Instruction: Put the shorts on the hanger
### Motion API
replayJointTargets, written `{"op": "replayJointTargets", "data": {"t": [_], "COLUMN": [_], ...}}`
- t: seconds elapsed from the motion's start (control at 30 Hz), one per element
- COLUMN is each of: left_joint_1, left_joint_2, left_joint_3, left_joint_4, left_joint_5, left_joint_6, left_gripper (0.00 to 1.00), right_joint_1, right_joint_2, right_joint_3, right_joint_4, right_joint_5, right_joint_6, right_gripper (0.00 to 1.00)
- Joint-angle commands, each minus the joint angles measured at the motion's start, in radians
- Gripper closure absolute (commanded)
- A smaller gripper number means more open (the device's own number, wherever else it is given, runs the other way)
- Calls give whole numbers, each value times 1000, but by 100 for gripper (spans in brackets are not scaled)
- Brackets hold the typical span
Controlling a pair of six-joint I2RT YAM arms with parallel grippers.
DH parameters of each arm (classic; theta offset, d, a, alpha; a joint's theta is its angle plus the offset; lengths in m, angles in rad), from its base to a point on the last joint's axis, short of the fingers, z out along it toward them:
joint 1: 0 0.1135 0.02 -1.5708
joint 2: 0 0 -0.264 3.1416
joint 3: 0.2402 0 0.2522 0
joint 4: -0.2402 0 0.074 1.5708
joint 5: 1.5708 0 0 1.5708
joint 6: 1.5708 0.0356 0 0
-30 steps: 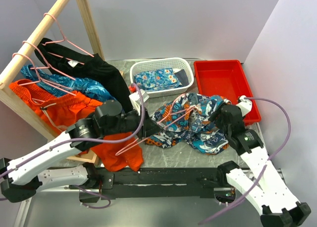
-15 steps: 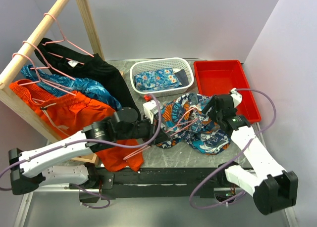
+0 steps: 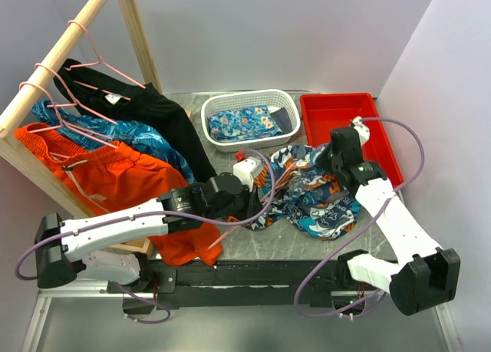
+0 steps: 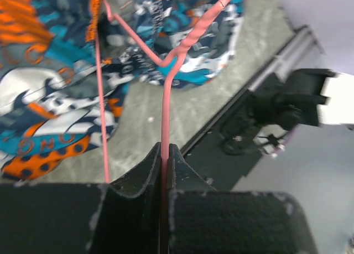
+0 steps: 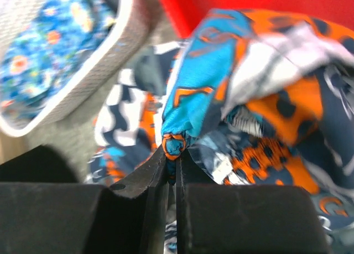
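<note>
The shorts point(image 3: 311, 195), patched in orange, teal, navy and white, lie bunched on the table in front of the red tray. My right gripper point(image 3: 331, 162) is at their far edge, shut on a pinched teal and orange fold point(image 5: 176, 145); the rest of the shorts point(image 5: 265, 99) spread beyond the fingers. My left gripper point(image 3: 252, 202) is at the shorts' left edge and is shut on the hanger point(image 4: 164, 110), a thin pink wire. Its shoulder wires run out over the patterned fabric point(image 4: 50, 99). The left jaws point(image 4: 164, 150) press flat against the wire.
A white basket point(image 3: 230, 143) with blue floral cloth point(image 3: 245, 123) stands behind the shorts, and a red tray point(image 3: 341, 122) sits to its right. At the left, a wooden rack point(image 3: 69, 45) carries black, blue and orange garments on pink hangers.
My left arm has carried the hanger to the right, up to the shorts. My right gripper has moved toward the far edge of the shorts and shut on a fold of them.
</note>
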Motion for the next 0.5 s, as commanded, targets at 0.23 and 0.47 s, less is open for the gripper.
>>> {"op": "replayJointTargets", "data": {"t": [0.23,0.47], "left_joint_1": [-70,-87], "left_joint_2": [-70,-111], "left_joint_3": [-35,-63], "left_joint_4": [-159,-69], "left_joint_5": [-90,-92], "left_joint_6": [-55,-30], "left_gripper": [99,99], "right_joint_1": [188,159], "right_joint_2": [175,212], "right_joint_3": [337,363], "right_joint_4": [-65,-75], "right_joint_5": [-35,-63], "right_joint_6": [-24,-76], "right_gripper": [80,38]}}
